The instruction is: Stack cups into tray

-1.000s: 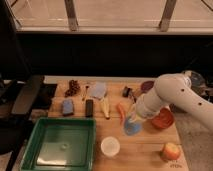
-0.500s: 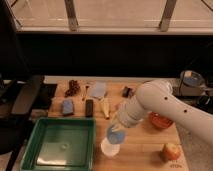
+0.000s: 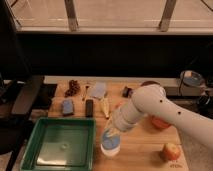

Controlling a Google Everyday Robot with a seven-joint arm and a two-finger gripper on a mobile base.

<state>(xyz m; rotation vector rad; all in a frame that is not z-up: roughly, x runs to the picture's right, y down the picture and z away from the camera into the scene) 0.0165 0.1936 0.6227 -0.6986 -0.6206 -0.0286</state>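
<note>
The white cup (image 3: 110,149) stands on the wooden table just right of the green tray (image 3: 36,131). The blue cup (image 3: 111,141) sits in the white cup's mouth. My gripper (image 3: 113,131) is directly above the two cups, at the end of the white arm (image 3: 165,111) that reaches in from the right. It hides the top of the blue cup. Nothing lies inside the tray.
A red apple (image 3: 170,151) lies at the front right and a red bowl (image 3: 160,123) is half hidden behind the arm. A banana (image 3: 105,106), a dark bar (image 3: 89,107), a blue sponge (image 3: 67,106) and snack packets lie along the back.
The arm has carried the blue cup left and down from near the red bowl to the white cup. The blue cup now rests in the white cup.
</note>
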